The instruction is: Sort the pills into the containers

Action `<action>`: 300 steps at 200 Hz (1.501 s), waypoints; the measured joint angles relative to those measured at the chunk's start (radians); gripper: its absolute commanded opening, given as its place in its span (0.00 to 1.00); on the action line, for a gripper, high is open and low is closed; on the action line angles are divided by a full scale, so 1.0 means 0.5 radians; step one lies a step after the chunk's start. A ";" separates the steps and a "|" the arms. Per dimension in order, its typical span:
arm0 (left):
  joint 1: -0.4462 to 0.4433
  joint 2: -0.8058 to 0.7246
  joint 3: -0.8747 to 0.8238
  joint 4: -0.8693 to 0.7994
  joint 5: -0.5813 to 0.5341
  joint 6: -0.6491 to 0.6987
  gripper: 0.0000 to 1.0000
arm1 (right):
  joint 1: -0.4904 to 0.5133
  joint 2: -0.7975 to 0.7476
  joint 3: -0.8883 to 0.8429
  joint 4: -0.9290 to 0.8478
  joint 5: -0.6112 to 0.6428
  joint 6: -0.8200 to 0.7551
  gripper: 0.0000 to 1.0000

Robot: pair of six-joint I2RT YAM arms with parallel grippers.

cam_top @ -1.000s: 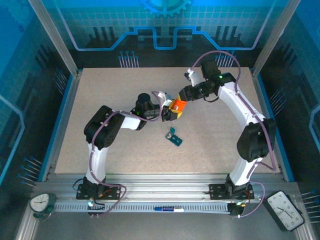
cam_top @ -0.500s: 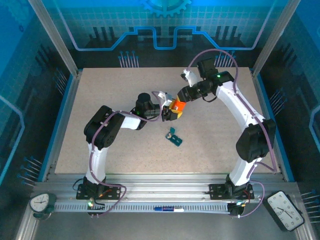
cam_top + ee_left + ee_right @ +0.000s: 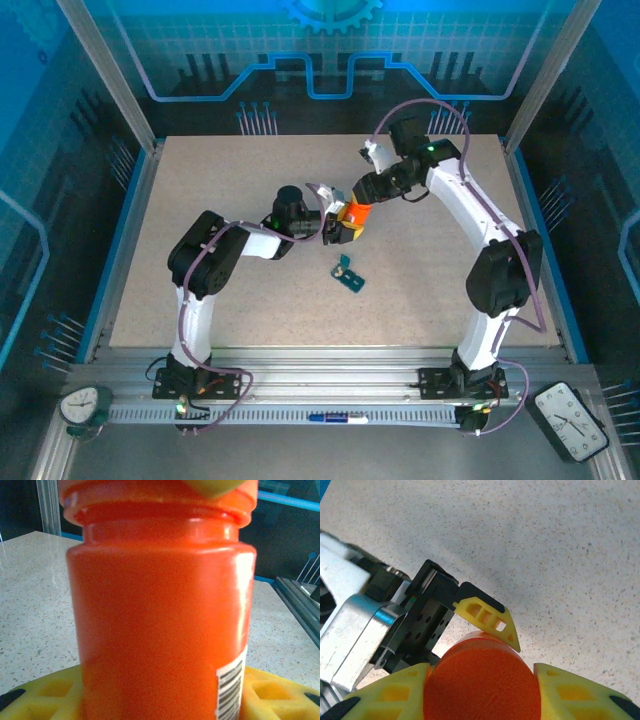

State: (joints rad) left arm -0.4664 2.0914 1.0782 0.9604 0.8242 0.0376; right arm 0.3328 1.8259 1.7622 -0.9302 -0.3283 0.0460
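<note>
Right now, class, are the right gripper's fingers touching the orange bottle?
Touching. In the right wrist view, the right gripper's fingers press flush against both sides of the orange bottle at its cap, with no gap.

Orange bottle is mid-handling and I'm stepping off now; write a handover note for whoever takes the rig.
Grippers: left gripper shut on the orange bottle body; right gripper shut on its top end.
Things: pill box on the table nearer the bases, apart from both.
Done: bottle gripped by both arms.
Left: open it, sort pills into the pill box.
</note>
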 measured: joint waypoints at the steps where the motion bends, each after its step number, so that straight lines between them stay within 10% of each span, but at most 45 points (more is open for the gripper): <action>1: 0.000 0.000 0.000 -0.001 -0.001 0.001 0.00 | 0.000 0.000 -0.002 0.002 0.000 0.007 0.33; 63: 0.000 0.000 0.000 -0.148 -0.035 0.050 0.00 | -0.006 -0.082 -0.269 0.294 0.023 0.403 0.32; 300: 0.000 -0.052 0.050 -0.083 -0.021 0.156 0.00 | -0.196 -0.088 0.012 0.051 -0.115 0.016 0.31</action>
State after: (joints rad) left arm -0.4664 2.0655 1.1034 0.9188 0.8139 0.1154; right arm 0.2348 1.7821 1.7683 -0.9047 -0.3859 0.0540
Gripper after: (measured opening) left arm 0.526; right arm 0.431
